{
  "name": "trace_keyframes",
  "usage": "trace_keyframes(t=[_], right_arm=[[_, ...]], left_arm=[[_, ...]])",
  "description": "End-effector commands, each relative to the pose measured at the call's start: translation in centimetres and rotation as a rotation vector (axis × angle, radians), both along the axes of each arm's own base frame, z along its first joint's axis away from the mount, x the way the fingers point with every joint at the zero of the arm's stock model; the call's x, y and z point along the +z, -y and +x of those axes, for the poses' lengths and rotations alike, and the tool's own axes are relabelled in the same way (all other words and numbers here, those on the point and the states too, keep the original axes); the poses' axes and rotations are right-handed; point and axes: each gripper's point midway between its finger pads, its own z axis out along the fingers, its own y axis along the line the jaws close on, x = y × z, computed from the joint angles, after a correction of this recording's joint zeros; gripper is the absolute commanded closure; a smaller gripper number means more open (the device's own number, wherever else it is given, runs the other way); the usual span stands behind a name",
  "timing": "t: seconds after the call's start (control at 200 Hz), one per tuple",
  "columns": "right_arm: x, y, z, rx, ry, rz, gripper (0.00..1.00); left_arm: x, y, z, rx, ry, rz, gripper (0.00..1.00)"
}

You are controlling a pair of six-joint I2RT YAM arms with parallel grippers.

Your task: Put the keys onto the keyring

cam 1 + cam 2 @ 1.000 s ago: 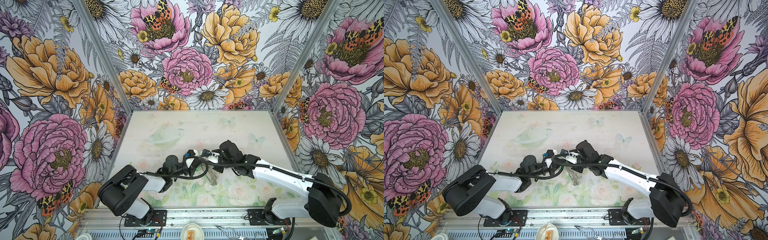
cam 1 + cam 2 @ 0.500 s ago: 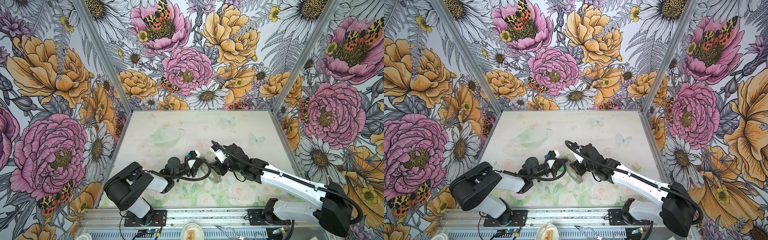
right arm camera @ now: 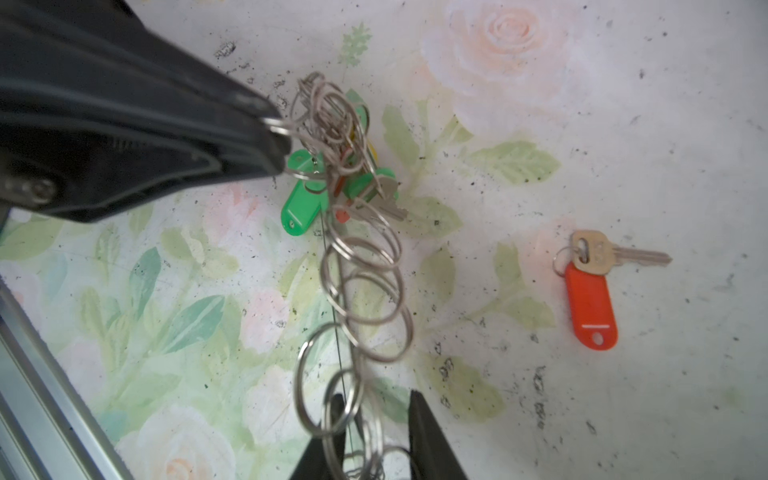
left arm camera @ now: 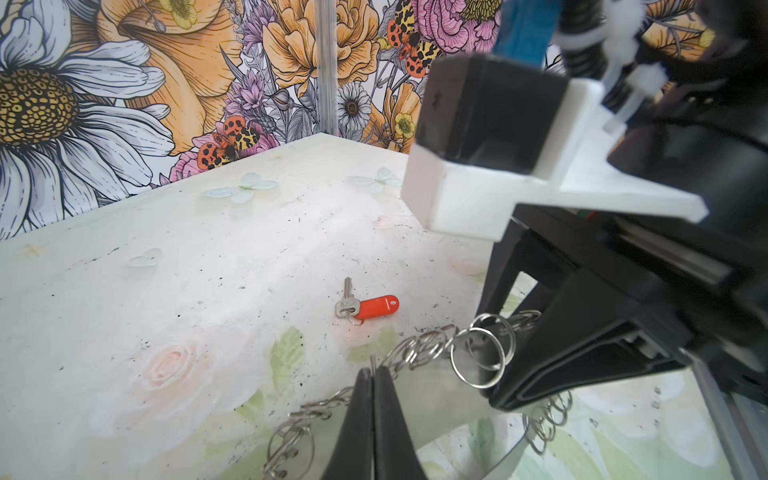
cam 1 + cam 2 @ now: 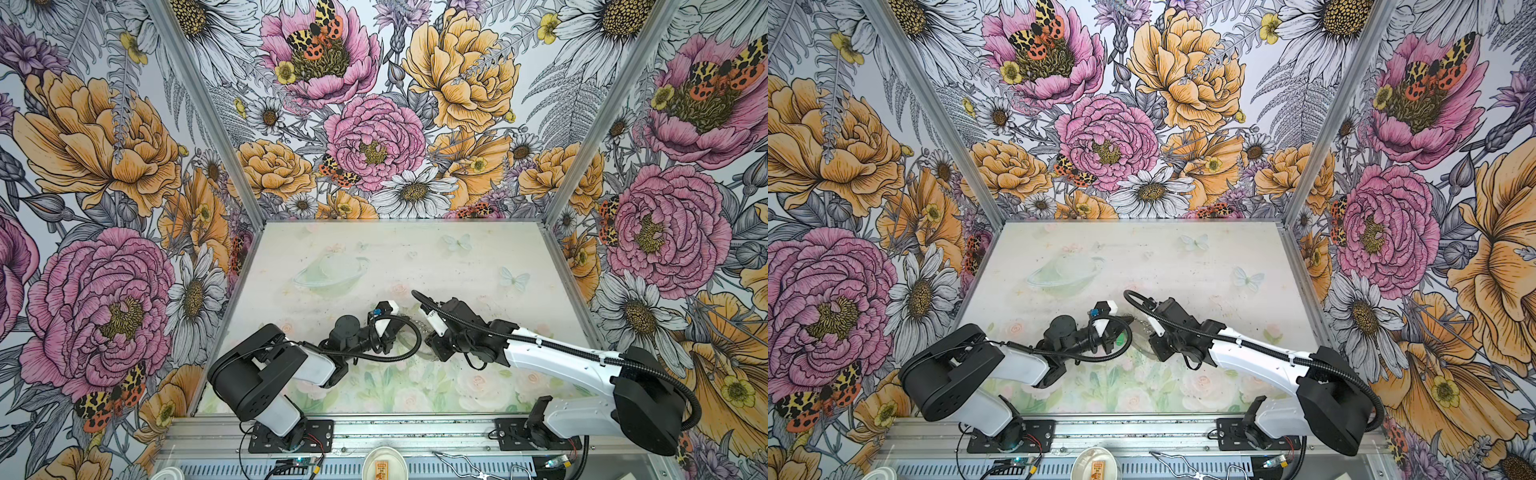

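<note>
The keyring [image 4: 415,351] is a thin, flat, greyish ring, half see-through. Its rim carries a crowded fringe of bright steel split rings [image 3: 365,286], wire loops that overlap like chain mail. The left gripper [image 4: 372,374] has its black tapered fingers [image 4: 361,415] pressed together on that rim, pinching it. From the right wrist the keyring hangs edge-on from its tip and appears lifted off the mat.

The right gripper [image 3: 376,399] has its two dark fingers [image 3: 428,436] a little apart, straddling the fringe with a clear gap on one side, so it clamps nothing.

Several of the keys [image 3: 388,199] dangle in a bunch beside the left gripper's pinch. They have dull silver blades and glossy oblong plastic tags [image 3: 303,203], mostly green with bits of red and yellow behind. A loose key [image 3: 598,255], brassy, with a small wire loop and a smooth orange-red tag, lies flat on the table well apart from the keyring.

In both top views the grippers meet near the front middle of the table [image 5: 436,257] — a matt, pale surface printed with faded roses, leaves and butterflies, speckled with dark grit. Walls [image 5: 374,145] papered with bold pink and orange flowers enclose it, joined by aluminium corner posts [image 5: 208,112].
</note>
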Motion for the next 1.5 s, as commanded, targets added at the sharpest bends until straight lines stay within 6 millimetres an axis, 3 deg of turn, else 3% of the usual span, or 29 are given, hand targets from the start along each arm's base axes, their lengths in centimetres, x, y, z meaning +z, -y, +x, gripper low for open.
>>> trace_keyframes(t=[0.0, 0.255, 0.395, 0.691, 0.861, 0.941, 1.091, 1.151, 1.321, 1.436, 1.496], right_arm=[[1.4, -1.0, 0.4, 0.017, 0.031, 0.027, 0.81], [1.6, -1.1, 0.2, 0.031, 0.053, 0.018, 0.95], [1.6, -1.2, 0.2, 0.037, 0.067, 0.008, 0.97], [2.4, -3.1, -0.7, 0.088, 0.059, 0.058, 0.99], [2.6, -3.8, -1.0, 0.103, 0.061, 0.078, 0.99], [2.4, -3.9, -1.2, 0.108, 0.056, 0.072, 0.93], [3.2, -3.3, -1.0, 0.111, 0.101, 0.075, 0.63], [3.9, -2.7, -0.7, 0.113, 0.131, 0.082, 0.56], [6.5, -1.2, -0.5, 0.176, 0.204, 0.168, 0.54], [8.8, -1.5, -1.0, 0.243, 0.316, 0.309, 0.55], [9.2, -0.8, 0.1, 0.226, 0.38, 0.346, 0.57]], left_arm=[[0.2, -0.5, 0.2, 0.038, 0.027, 0.013, 1.0], [-0.5, -1.3, 1.0, 0.101, 0.04, 0.079, 1.0], [-0.7, -1.5, 1.2, 0.122, 0.043, 0.091, 1.0], [1.6, -1.2, 2.0, 0.173, 0.054, -0.095, 1.0], [1.9, -0.7, 2.2, 0.169, 0.052, -0.151, 1.0], [2.2, -0.6, 2.1, 0.161, 0.056, -0.158, 1.0], [2.5, -0.4, 1.6, 0.132, 0.056, -0.167, 1.0], [2.6, -0.1, 1.2, 0.101, 0.054, -0.17, 1.0], [2.8, 0.5, 0.1, 0.023, 0.065, -0.165, 1.0], [2.8, 0.9, -0.6, -0.044, 0.07, -0.16, 1.0], [2.8, 1.1, -1.0, -0.08, 0.069, -0.161, 1.0]])
